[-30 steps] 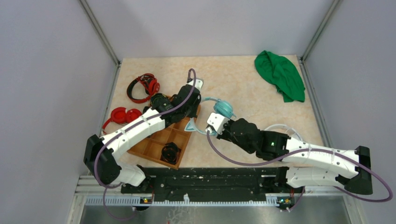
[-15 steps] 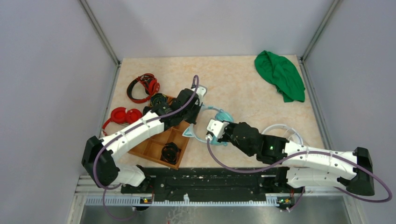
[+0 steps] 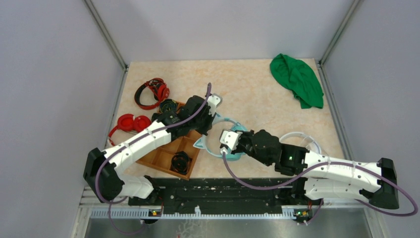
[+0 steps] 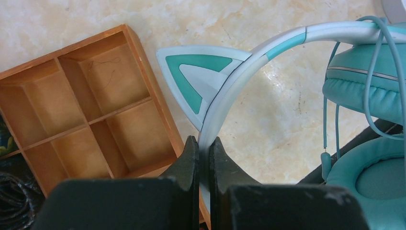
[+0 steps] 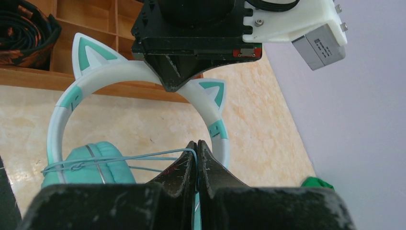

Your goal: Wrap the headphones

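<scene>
The teal cat-ear headphones [image 3: 199,144] are held just right of the wooden tray, between my two arms. My left gripper [image 3: 207,124] is shut on the pale headband [image 4: 225,100], just below one pointed ear [image 4: 196,79]. The teal ear cups [image 4: 366,84] hang to the right in the left wrist view. My right gripper [image 3: 227,145] is shut on the thin pale cable [image 5: 143,157], which runs taut across an ear cup [image 5: 91,167]. In the right wrist view the headband [image 5: 64,103] arches ahead, with the left gripper [image 5: 172,81] clamped on its top.
A wooden compartment tray [image 3: 166,151] lies left of the headphones and holds a black coiled item [image 3: 181,161]. Two red headphones [image 3: 153,91] [image 3: 130,122] lie at the far left. White headphones [image 3: 297,135] sit by my right arm. A green cloth [image 3: 297,79] lies at the back right.
</scene>
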Robot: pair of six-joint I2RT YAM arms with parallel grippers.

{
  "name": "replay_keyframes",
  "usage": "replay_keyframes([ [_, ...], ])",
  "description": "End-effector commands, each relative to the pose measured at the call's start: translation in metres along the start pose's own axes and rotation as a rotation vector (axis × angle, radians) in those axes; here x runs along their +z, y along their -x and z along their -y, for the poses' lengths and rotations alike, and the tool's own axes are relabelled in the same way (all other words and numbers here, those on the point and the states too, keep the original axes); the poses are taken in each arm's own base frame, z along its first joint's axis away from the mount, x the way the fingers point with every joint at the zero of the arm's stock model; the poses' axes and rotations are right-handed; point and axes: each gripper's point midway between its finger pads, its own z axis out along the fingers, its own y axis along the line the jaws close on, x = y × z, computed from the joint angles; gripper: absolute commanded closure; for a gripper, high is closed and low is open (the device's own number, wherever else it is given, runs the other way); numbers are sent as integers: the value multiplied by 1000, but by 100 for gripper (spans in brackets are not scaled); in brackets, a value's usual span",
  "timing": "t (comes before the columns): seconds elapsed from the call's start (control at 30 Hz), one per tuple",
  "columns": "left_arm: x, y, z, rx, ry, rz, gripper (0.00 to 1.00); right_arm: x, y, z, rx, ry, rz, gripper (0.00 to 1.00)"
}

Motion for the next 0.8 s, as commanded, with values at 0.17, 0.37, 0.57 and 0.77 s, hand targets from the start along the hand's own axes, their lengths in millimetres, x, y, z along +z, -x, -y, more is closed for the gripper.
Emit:
replay_keyframes([
  [0.17,-14,11,19,63,-108,69,100,0,13,15,-1,-87,66,100],
  [0.37,-16,6,18,66,-107,66,100,-15,1,35,-22,-180,20,99],
  [0.57,-12,1,23,59,-125,41,100,-25,18,48,13,-203,79,99],
  [0.77,-12,-3,35,83,-172,27,100,-20,34,49,2,-170,104,99],
])
